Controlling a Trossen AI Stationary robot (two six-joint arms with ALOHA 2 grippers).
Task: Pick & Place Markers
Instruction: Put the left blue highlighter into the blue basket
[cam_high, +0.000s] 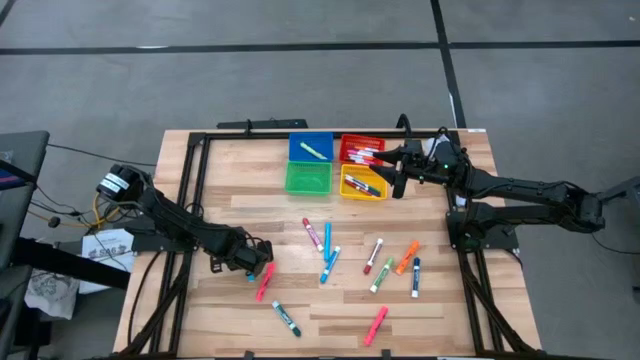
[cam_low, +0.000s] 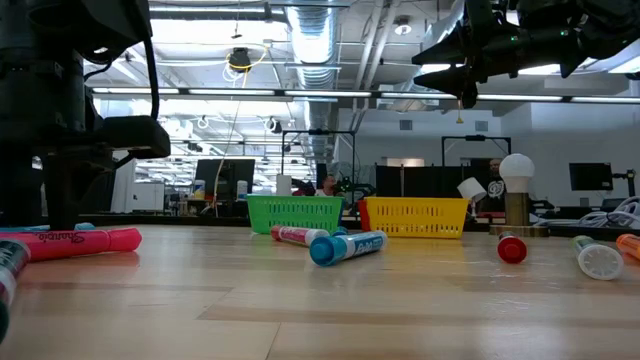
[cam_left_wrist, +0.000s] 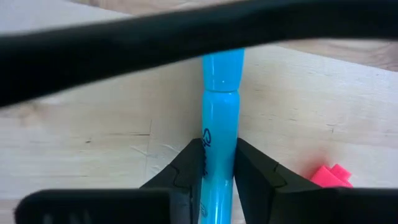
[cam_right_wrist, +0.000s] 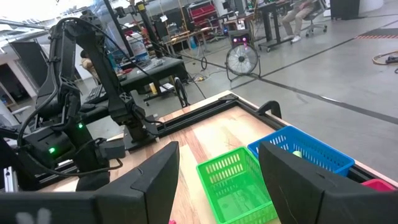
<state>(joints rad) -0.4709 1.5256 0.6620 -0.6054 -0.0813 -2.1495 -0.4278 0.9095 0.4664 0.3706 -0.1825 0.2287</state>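
While a marker is being gripped, each view is read in turn.

High view: the left gripper (cam_high: 252, 262) is seen low over the bench's (cam_high: 240, 320) left half, beside a pink marker (cam_high: 264, 282); loose markers (cam_high: 372, 265) are scattered across the middle and toward the near edge. The right gripper (cam_high: 392, 172) is held over the bins at the far edge.

Bins: the blue bin (cam_high: 310, 148) holds one pale marker, the green bin (cam_high: 307, 178) appears empty, the red bin (cam_high: 361, 148) and yellow bin (cam_high: 363, 183) each hold several.

Low view: the green bin and yellow bin are seen side by side beyond the lying markers.

Left wrist view: the fingers (cam_left_wrist: 186, 174) are pressed on both sides of a light-blue marker (cam_left_wrist: 221, 93) lying on the wood.

Right wrist view: the right fingers (cam_right_wrist: 292, 174) are spread apart, nothing between them.

Step advice: the barrel is best kept centred between the pads and lifted straight up, so the pink marker is not nudged.
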